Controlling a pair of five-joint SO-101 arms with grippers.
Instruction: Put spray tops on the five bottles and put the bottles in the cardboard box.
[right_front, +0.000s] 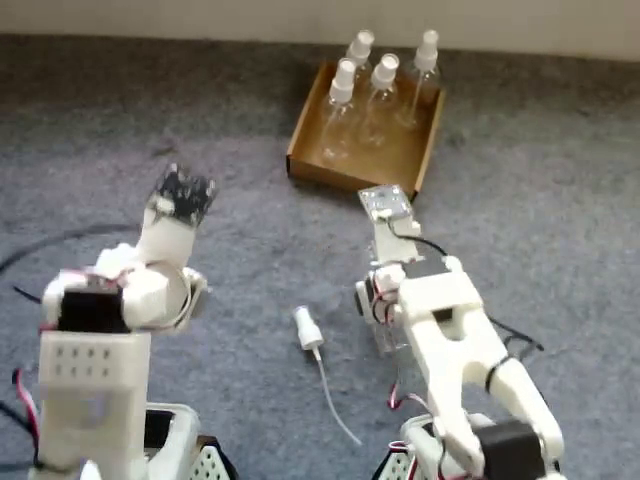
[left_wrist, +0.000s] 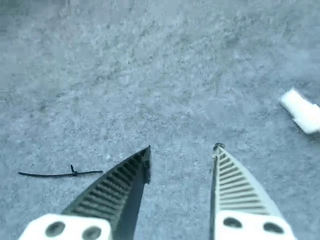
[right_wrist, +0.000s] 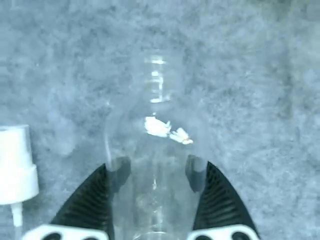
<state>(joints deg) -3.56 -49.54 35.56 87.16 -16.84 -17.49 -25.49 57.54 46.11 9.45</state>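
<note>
The fifth bottle (right_wrist: 157, 100) is the one in play: it's clear, its threaded neck is bare, and it sits between the jaws of the right gripper (right_wrist: 157, 167), which are clamped on its body with the neck pointing away from the wrist. I can't tell whether it's resting on the grey carpet (right_front: 540, 200) or lifted just off it. The other four bottles (right_front: 375, 95) are standing in the cardboard box (right_front: 330, 172) at the far side with their tops on, so I'd say we're on the last capping step. The loose spray top (right_front: 308, 330) is lying on its side on the carpet between the two arms, dip tube trailing toward the bases, and in the right wrist view it's just beside the held bottle. The left gripper (left_wrist: 182, 150) hangs over bare carpet with its jaws apart and nothing between them, and the spray top shows off toward the edge of its own view. So my guess is the left arm needs to swing over, grab that top by the white head, thread the tube down the open neck and seat it while the right arm holds the bottle steady. After that the bottle goes in the box. The fiddly part will probably be lining that floppy tube up with the narrow neck.
</note>
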